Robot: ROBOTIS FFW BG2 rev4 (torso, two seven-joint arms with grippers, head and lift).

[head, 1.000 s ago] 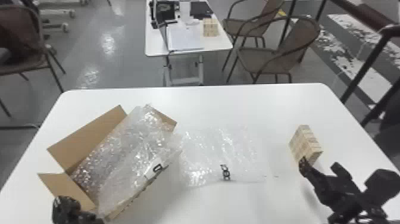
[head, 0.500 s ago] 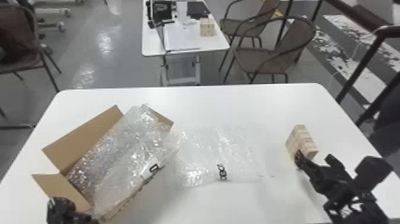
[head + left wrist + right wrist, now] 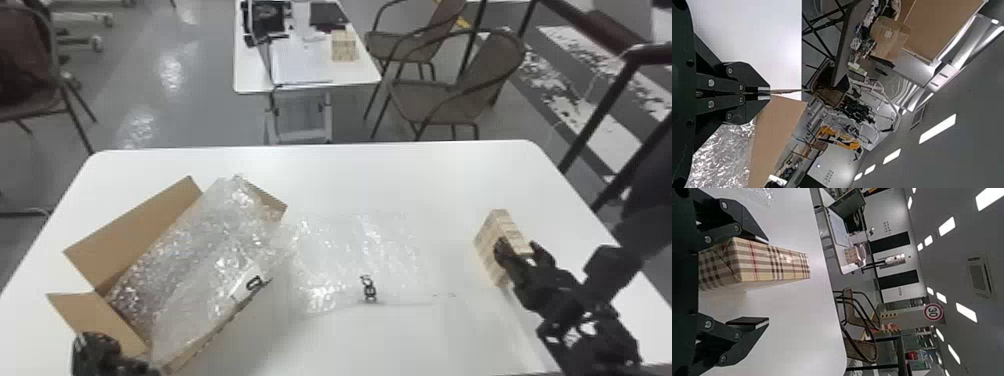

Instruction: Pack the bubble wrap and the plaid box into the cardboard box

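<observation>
Plaid box sits well right of the cardboard box, between the right gripper's open fingers.
One finger is much closer, so a lopsided squeeze might tip it. Bubble wrap puffs up in the cardboard box and might block it later. The left gripper is closed by the cardboard box's flap; I can't tell if it pinches.

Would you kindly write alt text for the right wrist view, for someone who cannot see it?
The right gripper is open around the plaid box on a white table, one finger close against it, the other clearly apart. Some bubble wrap lies nearby, with wicker chairs beyond the table.
</observation>
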